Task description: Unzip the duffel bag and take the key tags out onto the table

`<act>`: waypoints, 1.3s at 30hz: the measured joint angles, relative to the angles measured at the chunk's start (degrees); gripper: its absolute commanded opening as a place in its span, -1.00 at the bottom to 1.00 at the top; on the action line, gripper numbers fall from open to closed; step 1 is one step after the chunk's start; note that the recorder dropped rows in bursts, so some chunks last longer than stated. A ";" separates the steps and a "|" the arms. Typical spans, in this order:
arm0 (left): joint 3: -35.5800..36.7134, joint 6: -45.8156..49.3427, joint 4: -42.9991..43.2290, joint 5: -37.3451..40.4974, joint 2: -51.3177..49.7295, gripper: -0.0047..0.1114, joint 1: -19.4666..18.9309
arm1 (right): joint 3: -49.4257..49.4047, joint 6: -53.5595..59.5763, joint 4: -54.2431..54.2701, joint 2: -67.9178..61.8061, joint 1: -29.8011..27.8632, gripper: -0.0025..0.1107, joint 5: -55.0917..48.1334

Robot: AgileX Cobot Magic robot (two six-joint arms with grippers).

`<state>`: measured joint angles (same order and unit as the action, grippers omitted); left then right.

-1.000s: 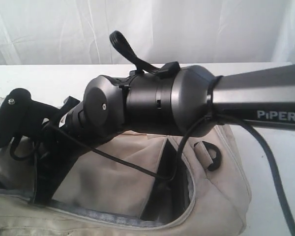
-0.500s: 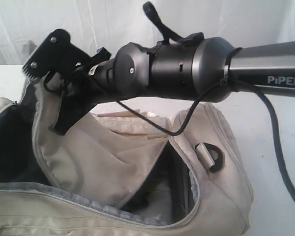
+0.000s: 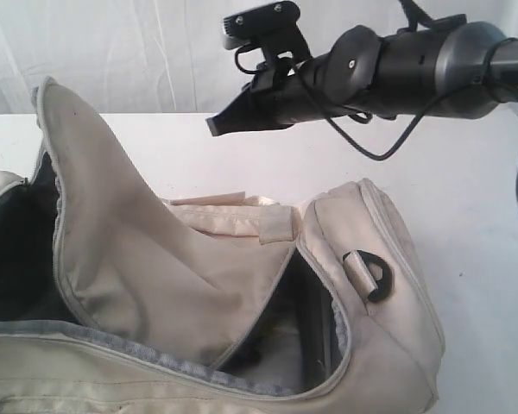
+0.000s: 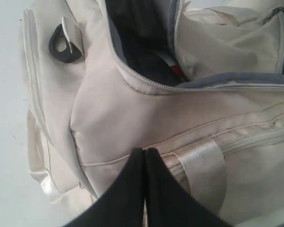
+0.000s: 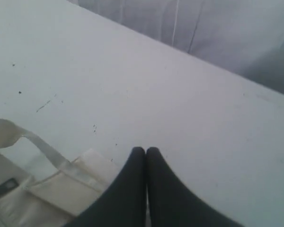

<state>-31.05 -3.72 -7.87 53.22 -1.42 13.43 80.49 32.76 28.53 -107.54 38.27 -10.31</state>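
Right end effector (image 3: 216, 126): closed, empty, raised above the duffel bag (image 3: 198, 285).
Left end effector (image 4: 144, 153): closed, over the bag's side.
Key tags (image 4: 173, 66): inside the opening, nearer the left arm.
Table (image 3: 466, 190): bare beside the bag.

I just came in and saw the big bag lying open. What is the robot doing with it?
The robot is emptying a large cream-white fabric duffel bag lying on a plain white table. The zipper is already undone and a flap stands up. The right end effector is shut, empty and lifted above the bag. The left end effector is shut over the bag's side. No key tags lie on the table yet.
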 measured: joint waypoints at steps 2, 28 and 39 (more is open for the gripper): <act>0.00 0.00 0.00 0.00 0.00 -0.92 0.00 | 0.00 -0.60 0.00 1.06 -0.61 -0.96 -4.04; 0.00 0.00 0.00 0.09 0.00 -0.92 0.00 | 0.00 22.67 17.06 7.86 16.63 0.34 -33.92; 0.00 0.00 0.00 0.09 0.00 -0.92 0.00 | 0.00 10.64 17.59 3.18 23.72 0.24 -18.27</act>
<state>-31.05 -3.72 -7.87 53.31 -1.42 13.43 80.49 43.41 46.12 -104.35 61.99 -28.58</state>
